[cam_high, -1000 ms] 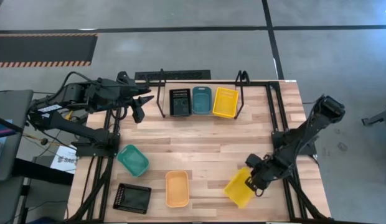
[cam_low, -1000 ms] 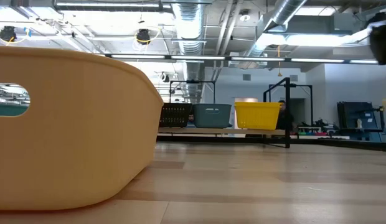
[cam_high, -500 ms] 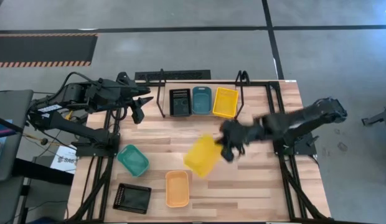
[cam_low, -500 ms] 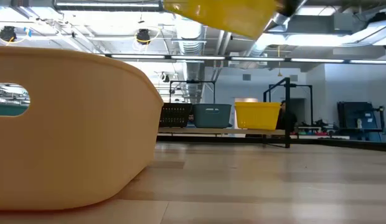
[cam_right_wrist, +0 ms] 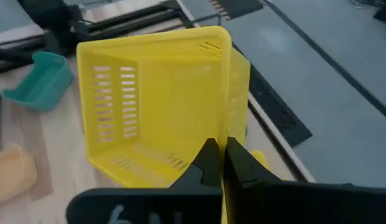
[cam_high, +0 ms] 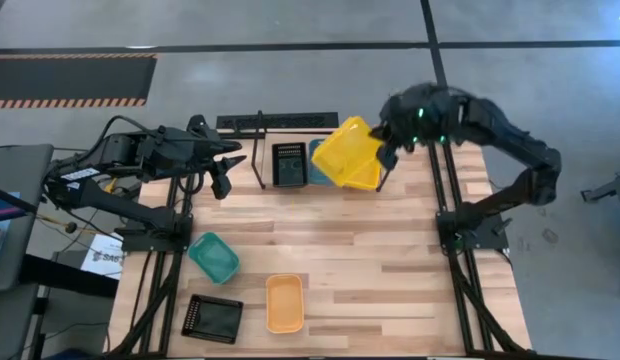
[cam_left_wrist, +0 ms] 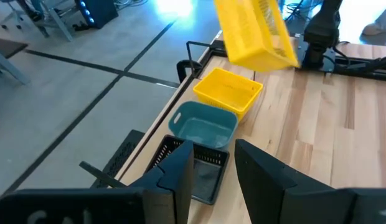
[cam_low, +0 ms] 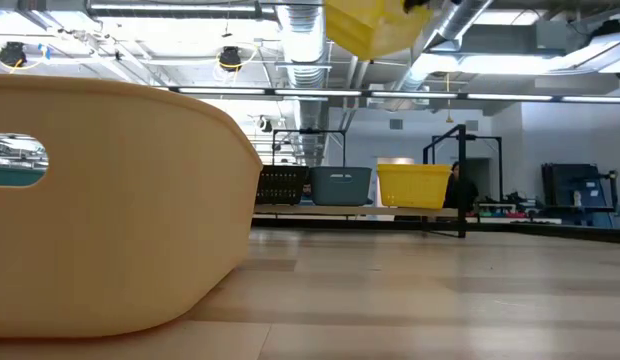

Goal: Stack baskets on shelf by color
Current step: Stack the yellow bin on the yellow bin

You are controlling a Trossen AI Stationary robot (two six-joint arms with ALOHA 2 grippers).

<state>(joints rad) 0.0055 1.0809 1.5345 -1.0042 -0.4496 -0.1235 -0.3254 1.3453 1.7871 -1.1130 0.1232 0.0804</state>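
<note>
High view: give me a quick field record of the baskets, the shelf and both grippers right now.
held: yellow basket, tilted, in the air over the shelf
right gripper: shut on its wall
left gripper: open, empty, beside the shelf
on shelf: black basket, blue-grey basket, second yellow basket
on table: teal basket, orange basket, second black basket

Wooden table [cam_high: 390, 260], black frame edging. Back edge: black rod shelf [cam_high: 258, 150] with black basket [cam_high: 288, 165], blue-grey basket [cam_left_wrist: 202, 124], yellow basket [cam_left_wrist: 229, 91] in a row. Front left on the tabletop: teal basket [cam_high: 213, 256], orange basket [cam_high: 284, 302], black basket [cam_high: 212, 319].
</note>
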